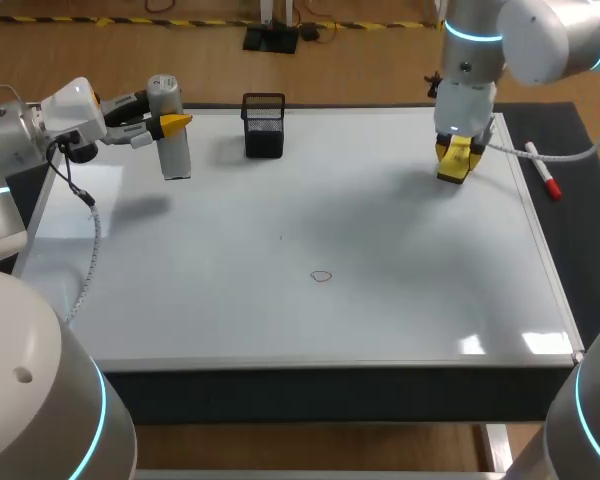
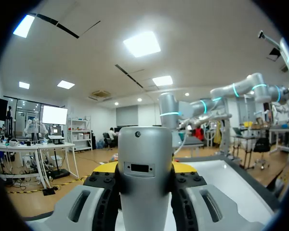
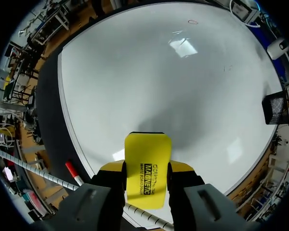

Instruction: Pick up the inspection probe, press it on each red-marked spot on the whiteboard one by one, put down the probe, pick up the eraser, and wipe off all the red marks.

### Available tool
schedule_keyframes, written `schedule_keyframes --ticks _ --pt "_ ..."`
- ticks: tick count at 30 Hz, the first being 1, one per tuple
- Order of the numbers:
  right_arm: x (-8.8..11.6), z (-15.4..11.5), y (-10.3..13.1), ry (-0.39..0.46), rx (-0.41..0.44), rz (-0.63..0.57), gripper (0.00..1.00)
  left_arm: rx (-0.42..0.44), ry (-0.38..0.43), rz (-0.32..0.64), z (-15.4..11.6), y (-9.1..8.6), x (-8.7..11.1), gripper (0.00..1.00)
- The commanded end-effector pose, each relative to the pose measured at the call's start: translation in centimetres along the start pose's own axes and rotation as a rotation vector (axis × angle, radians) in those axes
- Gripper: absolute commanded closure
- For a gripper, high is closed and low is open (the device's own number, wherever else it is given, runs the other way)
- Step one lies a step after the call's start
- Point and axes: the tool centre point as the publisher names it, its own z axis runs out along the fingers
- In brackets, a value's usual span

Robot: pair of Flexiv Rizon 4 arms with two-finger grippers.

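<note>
left gripper (image 1: pixel 176 122): we have it clamped on the inspection probe (image 1: pixel 170 140), one yellow-tipped finger on each side, at the upper left of the head view.
inspection probe: a grey cylinder held upright over the upper left corner of the whiteboard (image 1: pixel 380 230); its shadow falls on the board to its lower left.
right gripper (image 1: pixel 458 160): at the upper right, both fingers grasping the eraser (image 1: pixel 456 156).
eraser: yellow, reaching out past the fingertips, near the board's right edge; we cannot tell whether it touches the board.
red mark (image 1: pixel 322 276): one small ring, lower centre of the board, well apart from both grippers.
mesh holder (image 1: pixel 264 125): black, at the board's top edge, near the probe.
marker (image 1: pixel 543 172): red-capped, lying on the dark mat (image 1: pixel 580 200) right of the board.
</note>
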Motion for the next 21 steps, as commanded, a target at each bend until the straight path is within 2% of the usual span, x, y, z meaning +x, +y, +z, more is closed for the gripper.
schedule_keyframes --ticks 1,4,9,15,21 --pt "0.0 -0.1 0.0 0.003 0.002 -0.001 1.00 0.000 -0.001 0.001 0.0 -0.1 0.1 1.00" --pt "0.0 -0.1 0.0 0.003 0.002 -0.001 1.00 -0.008 0.010 0.005 0.4 -0.2 0.3 1.00" --pt "0.0 -0.1 0.0 0.003 0.002 -0.001 1.00 -0.010 0.065 0.013 2.5 -0.1 2.2 1.00" --pt "0.0 -0.1 0.0 0.003 0.002 -0.001 1.00 -0.005 0.163 0.000 5.5 0.4 5.5 1.00" --pt "0.0 -0.1 0.0 0.003 0.002 -0.001 1.00 0.034 0.249 0.013 8.1 -0.4 8.9 1.00"
